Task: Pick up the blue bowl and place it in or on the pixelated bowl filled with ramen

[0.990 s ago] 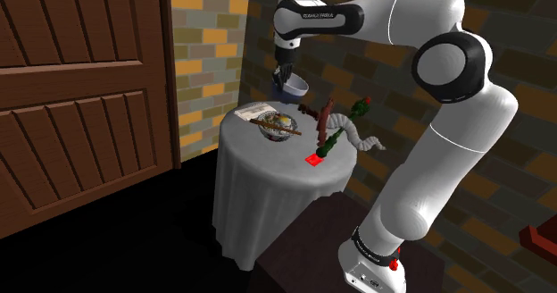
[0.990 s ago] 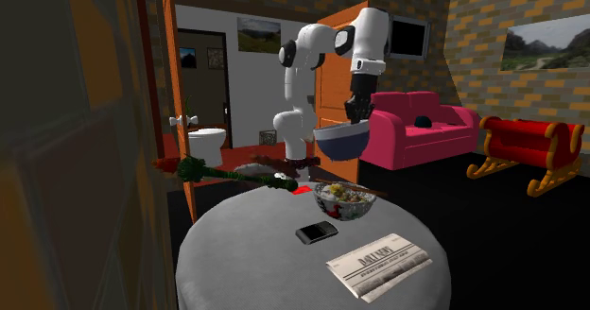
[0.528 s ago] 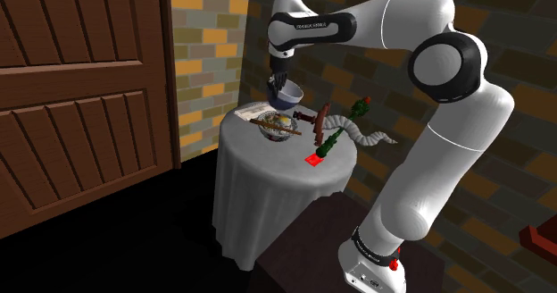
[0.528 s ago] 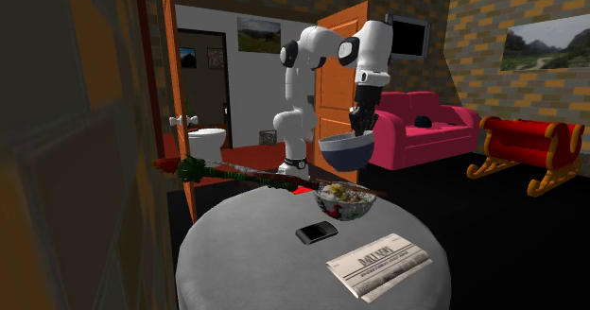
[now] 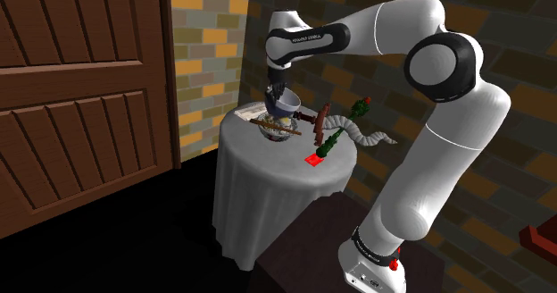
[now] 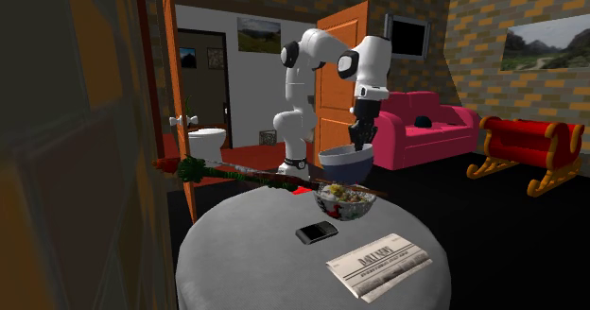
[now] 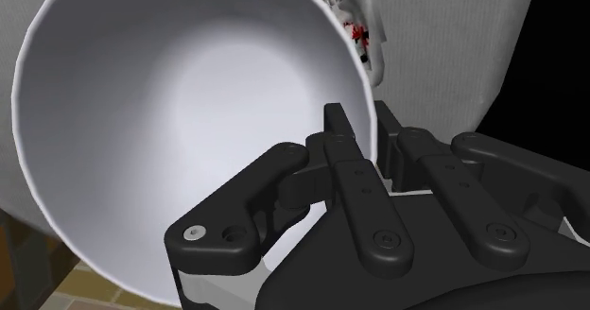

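Blue bowl lowered close over partly hidden ramen bowl, claw pinching the blue rim

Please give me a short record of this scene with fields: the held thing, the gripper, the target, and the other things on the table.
held thing: blue bowl, pale inside
gripper: gripper shut on the bowl's rim, one finger inside, one outside
target: ramen bowl on the round table, just under the blue bowl
contact: cannot tell whether the two bowls touch
other things: black phone and newspaper, both lying flat
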Robot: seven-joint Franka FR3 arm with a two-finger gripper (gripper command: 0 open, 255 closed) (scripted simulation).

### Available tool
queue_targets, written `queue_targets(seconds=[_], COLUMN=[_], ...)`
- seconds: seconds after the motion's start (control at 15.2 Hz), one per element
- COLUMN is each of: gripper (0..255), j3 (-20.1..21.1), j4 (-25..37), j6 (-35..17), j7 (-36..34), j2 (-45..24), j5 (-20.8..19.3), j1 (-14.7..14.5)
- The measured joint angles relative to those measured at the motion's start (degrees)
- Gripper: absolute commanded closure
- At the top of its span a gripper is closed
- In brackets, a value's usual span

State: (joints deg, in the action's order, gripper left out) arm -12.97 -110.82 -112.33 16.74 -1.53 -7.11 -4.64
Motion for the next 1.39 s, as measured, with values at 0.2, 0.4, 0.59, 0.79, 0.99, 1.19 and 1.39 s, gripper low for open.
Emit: queue_targets(seconds=[0.2,0.4,0.59,0.79,0.99,1.19,1.39], gripper=[255,255,255,0,0,0,0], j3=[-0.1,0.0,0.0,0.0,0.0,0.0,0.2], j4=[-2.0,-2.6,-2.7,-2.8,-2.9,-2.3,1.4], j6=[-2.5,-3.3,-3.4,-3.4,-3.4,-2.5,2.0], j7=[-0.1,-0.3,-0.3,-0.3,-0.3,-0.3,-0.1], j2=[-0.4,-0.4,-0.5,-0.5,-0.5,-0.2,0.7], j5=[0.0,-0.1,-0.1,-0.1,-0.1,-0.1,-0.1], j1=[0.1,0.1,0.1,0.1,0.1,0.0,-0.2])
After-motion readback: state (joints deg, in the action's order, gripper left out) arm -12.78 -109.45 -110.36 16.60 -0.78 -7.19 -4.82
